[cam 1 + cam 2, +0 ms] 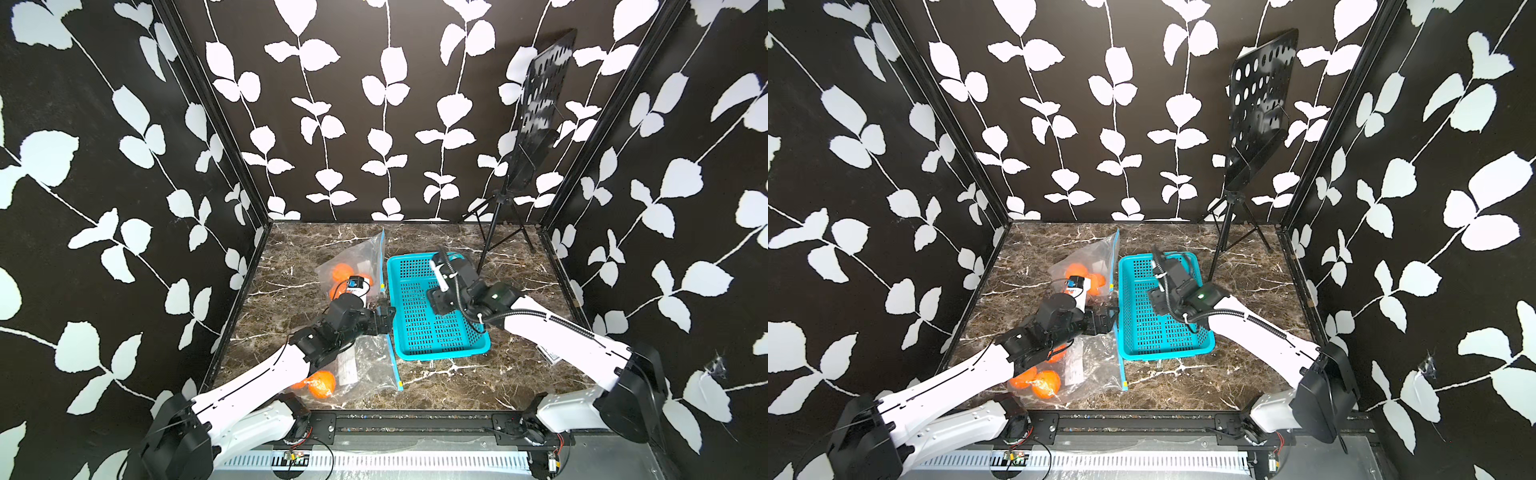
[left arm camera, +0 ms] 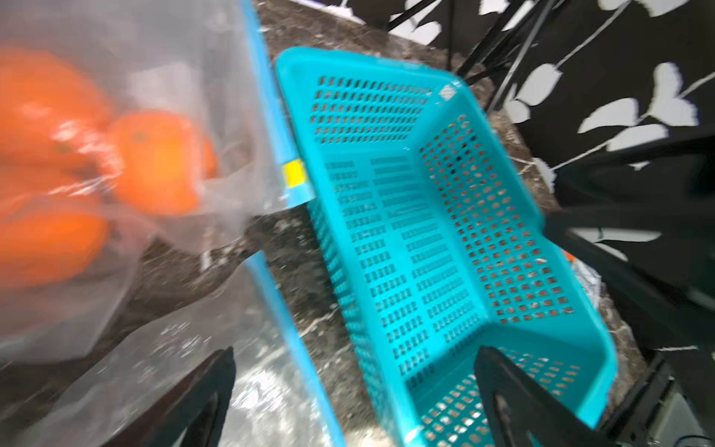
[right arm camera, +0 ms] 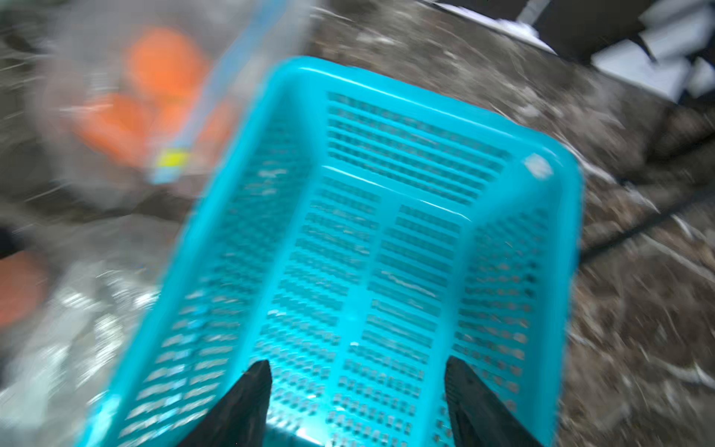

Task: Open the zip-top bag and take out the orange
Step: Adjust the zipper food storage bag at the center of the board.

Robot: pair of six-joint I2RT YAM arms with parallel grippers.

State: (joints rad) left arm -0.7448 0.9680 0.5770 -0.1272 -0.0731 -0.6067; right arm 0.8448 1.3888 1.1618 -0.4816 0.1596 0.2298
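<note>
Two clear zip-top bags with blue zip strips lie left of the basket. The back bag [image 1: 357, 257] holds oranges [image 1: 343, 272] and has a yellow slider [image 2: 293, 174]. The front bag [image 1: 365, 365] holds oranges [image 1: 320, 384] near the table's front edge. My left gripper [image 1: 384, 318] [image 2: 356, 350] is open and empty above the front bag's zip strip [image 2: 294, 340], with one finger over the plastic and the other over the basket's wall. My right gripper [image 1: 436, 301] [image 3: 356, 360] hangs open and empty over the basket's floor. Both wrist views are blurred.
A turquoise perforated basket [image 1: 440, 355] [image 3: 387, 89] stands mid-table with nothing in it, its left wall close to both zip strips. A black music stand [image 1: 540, 108] on a tripod stands at the back right. Patterned walls close in three sides.
</note>
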